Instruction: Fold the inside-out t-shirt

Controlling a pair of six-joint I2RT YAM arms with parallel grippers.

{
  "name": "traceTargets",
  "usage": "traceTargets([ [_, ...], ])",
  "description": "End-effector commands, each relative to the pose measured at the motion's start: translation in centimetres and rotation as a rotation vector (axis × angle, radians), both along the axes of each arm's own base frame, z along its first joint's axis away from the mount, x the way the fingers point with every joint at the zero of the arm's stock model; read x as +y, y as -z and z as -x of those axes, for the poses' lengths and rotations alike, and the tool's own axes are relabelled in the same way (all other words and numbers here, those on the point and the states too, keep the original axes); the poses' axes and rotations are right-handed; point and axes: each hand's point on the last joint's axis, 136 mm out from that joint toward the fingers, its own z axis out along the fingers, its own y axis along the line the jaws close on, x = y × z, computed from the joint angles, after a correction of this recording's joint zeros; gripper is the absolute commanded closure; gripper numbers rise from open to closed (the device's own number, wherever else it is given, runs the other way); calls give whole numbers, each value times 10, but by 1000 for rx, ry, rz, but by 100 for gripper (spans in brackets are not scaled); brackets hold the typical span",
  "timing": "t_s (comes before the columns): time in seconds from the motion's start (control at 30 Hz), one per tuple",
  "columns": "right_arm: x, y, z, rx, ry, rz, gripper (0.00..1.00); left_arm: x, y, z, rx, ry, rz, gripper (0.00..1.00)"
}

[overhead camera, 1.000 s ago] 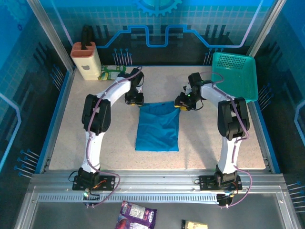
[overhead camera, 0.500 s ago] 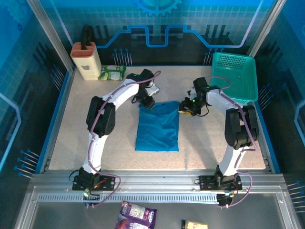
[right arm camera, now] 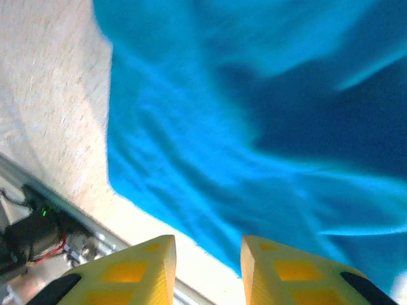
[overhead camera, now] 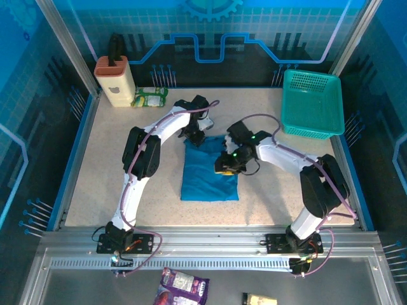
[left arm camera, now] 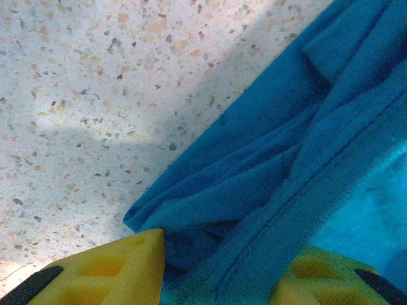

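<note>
The inside-out t-shirt (overhead camera: 206,181) lies as a tall blue rectangle in the middle of the table (overhead camera: 150,187), with the teal basket (overhead camera: 313,101) well apart from it toward 2 o'clock. My left gripper (overhead camera: 194,135) sits at the shirt's 11 o'clock corner; in my left wrist view a stitched hem rises off the speckled top and runs down between my yellow fingers (left arm camera: 108,270), which are still closing on that corner. My right gripper (overhead camera: 222,168) hangs over the shirt's 2 o'clock part, above the cloth itself. In my right wrist view blue folds lie ahead of the fingertips (right arm camera: 127,273) and the cloth's edge runs toward the narrow gap, but the cloth lies below the fingers, so that one does not grip yet. Half a second ago my right gripper stood off the shirt's 1 o'clock corner; it has since swung toward 7 o'clock onto the cloth, while my left has barely shifted
</note>
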Motion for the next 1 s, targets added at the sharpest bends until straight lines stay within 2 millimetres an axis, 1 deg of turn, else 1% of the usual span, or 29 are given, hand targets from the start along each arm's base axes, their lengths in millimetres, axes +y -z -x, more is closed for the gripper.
traceTargets([
  [0.0,21,25,17,87,-19,10,67,7,-14,-4,-31,16,-47,60],
  [0.03,18,35,19,95,-18,47,68,8,-15,-5,-37,18,-52,61],
  [0.1,2,57,23,121,4,135,71,13,-17,-10,-56,14,-67,63],
  [0.2,-14,76,29,155,34,182,72,22,-21,-18,-78,0,-78,64],
  [0.3,-23,86,36,175,57,192,73,33,-23,-30,-92,-21,-91,64],
  [0.47,-25,97,43,206,73,189,74,47,-28,-46,-108,-50,-95,64],
  [0.63,-24,96,41,201,86,181,74,59,-20,-52,-85,-67,-102,64],
  [0.73,-21,91,39,190,90,166,74,61,-13,-54,-70,-70,-99,61],
  [0.8,-19,86,37,183,90,157,74,61,-14,-57,-81,-80,-101,57],
  [0.83,-18,84,36,178,85,151,74,59,-18,-58,-85,-88,-92,55],
  [0.9,-14,75,32,159,83,130,74,50,-29,-58,-84,-102,-31,53],
  [0.97,-8,59,24,124,78,98,73,35,-49,-56,-91,-112,69,52],
])
